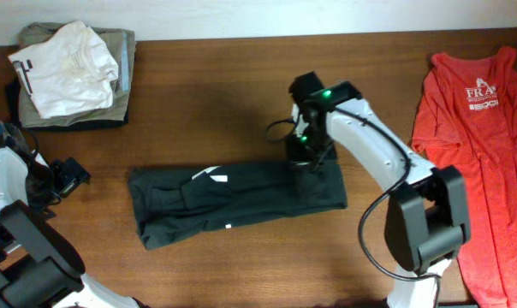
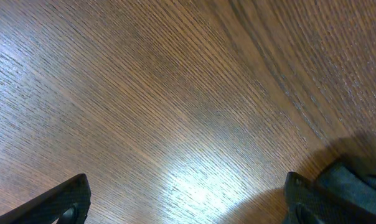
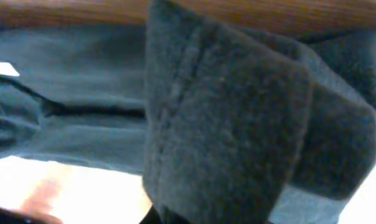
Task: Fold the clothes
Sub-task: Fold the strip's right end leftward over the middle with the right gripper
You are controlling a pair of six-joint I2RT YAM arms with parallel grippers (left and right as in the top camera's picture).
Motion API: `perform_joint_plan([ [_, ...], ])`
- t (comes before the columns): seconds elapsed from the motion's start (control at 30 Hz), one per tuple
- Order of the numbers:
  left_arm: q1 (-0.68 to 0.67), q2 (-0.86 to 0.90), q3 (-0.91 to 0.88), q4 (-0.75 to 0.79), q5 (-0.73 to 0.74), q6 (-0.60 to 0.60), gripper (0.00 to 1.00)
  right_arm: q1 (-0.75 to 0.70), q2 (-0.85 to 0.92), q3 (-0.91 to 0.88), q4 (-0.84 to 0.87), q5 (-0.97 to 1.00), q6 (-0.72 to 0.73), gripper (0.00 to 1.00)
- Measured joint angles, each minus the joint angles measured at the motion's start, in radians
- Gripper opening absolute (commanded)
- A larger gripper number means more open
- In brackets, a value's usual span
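Note:
The black top lies folded into a long strip across the middle of the table, with a small white tag showing on it. My right gripper is raised above the strip's right end and is shut on the fabric. In the right wrist view a thick fold of the black top hangs right in front of the camera and hides the fingers. My left gripper is at the far left, apart from the top. It is open and empty over bare wood.
A pile of folded white and khaki garments sits at the back left corner. A red short-sleeved top lies spread along the right edge. The brown wooden table lies between them.

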Motion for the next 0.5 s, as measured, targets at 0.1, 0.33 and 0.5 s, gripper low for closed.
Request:
perform_joint_plan([
  [0.1,0.0,0.0,0.0,0.0,0.0,0.0,0.99,0.048,0.014,0.0,0.031,0.0,0.028,0.62],
  [0.33,0.0,0.0,0.0,0.0,0.0,0.0,0.99,0.099,0.017,0.0,0.032,-0.029,0.052,0.79],
  [0.5,0.0,0.0,-0.006,0.0,0.0,0.0,0.99,-0.008,0.017,0.016,-0.046,-0.04,-0.008,0.59],
])
